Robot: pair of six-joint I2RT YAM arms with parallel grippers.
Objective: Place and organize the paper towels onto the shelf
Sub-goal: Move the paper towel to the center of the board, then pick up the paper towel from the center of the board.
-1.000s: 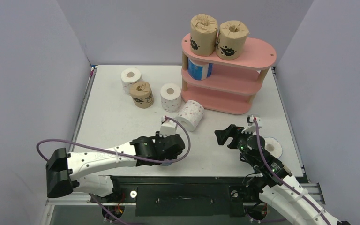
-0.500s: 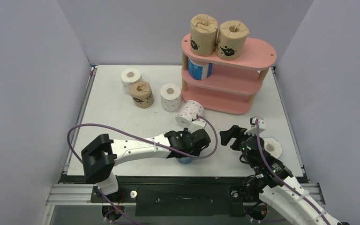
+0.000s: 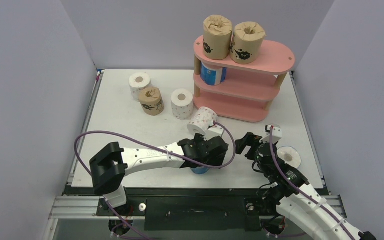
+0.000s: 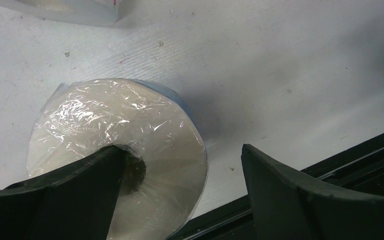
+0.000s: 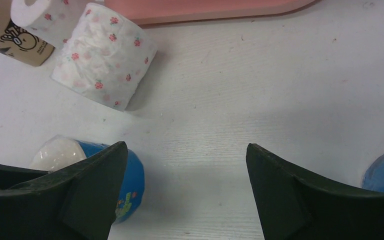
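Paper towels (image 3: 182,102) number nine: three brown, three blue, three white with pink dots. Two brown rolls (image 3: 217,30) stand upright, axes vertical, side by side on the left half of the shelf's (image 3: 275,57) top board. One blue roll (image 3: 213,74) stands upright on its middle board beneath them. Left of the shelf, on the tabletop (image 3: 120,125), two white rolls (image 3: 140,81) and the third brown roll (image 3: 151,100) all stand on end. The third white roll (image 3: 202,121) lies on its side just in front of the shelf's left end, axis horizontal, open end pointing away from the shelf. Farther in front of the shelf, a second blue roll (image 4: 105,115) stands upright under the left gripper (image 4: 182,150), whose jaws are spread wide, one finger over the core hole and the other above bare tabletop. The right gripper (image 5: 186,146) is spread open around nothing, and the last blue roll (image 3: 290,156) stands upright in front of the shelf's right end
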